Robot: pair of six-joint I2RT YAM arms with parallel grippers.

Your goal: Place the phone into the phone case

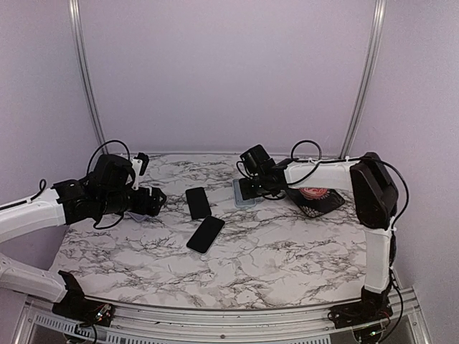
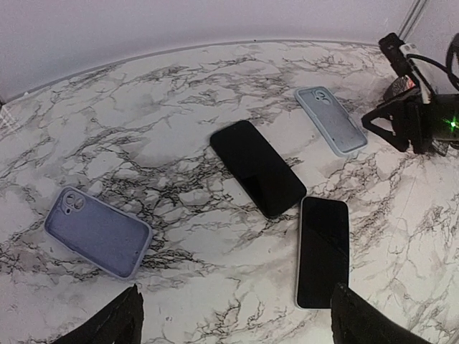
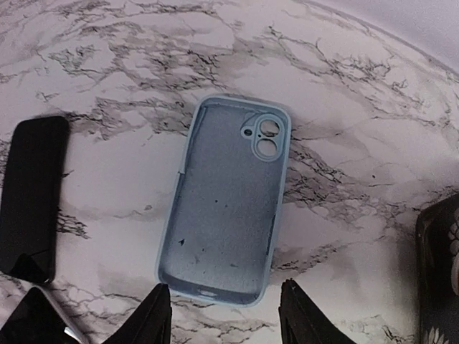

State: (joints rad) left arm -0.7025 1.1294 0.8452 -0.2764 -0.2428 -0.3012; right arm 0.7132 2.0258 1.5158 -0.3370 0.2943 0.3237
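Two black phones lie mid-table: one all black (image 1: pixel 198 203) (image 2: pixel 258 168) and one with a pale edge (image 1: pixel 206 234) (image 2: pixel 323 251). A light-blue case (image 1: pixel 244 193) (image 3: pixel 226 197) lies hollow side up and empty; it also shows in the left wrist view (image 2: pixel 330 120). A lavender case (image 2: pixel 98 231) lies hollow side up at the left. My right gripper (image 1: pixel 248 188) (image 3: pixel 228 321) is open, just above the blue case's near end. My left gripper (image 1: pixel 148 201) (image 2: pixel 237 331) is open and empty, above bare table between the lavender case and the pale-edged phone.
A dark object with a red and white pattern (image 1: pixel 315 198) (image 3: pixel 439 272) lies right of the blue case. The black phone (image 3: pixel 32 197) lies left of the blue case in the right wrist view. Purple walls and two metal posts stand behind the table.
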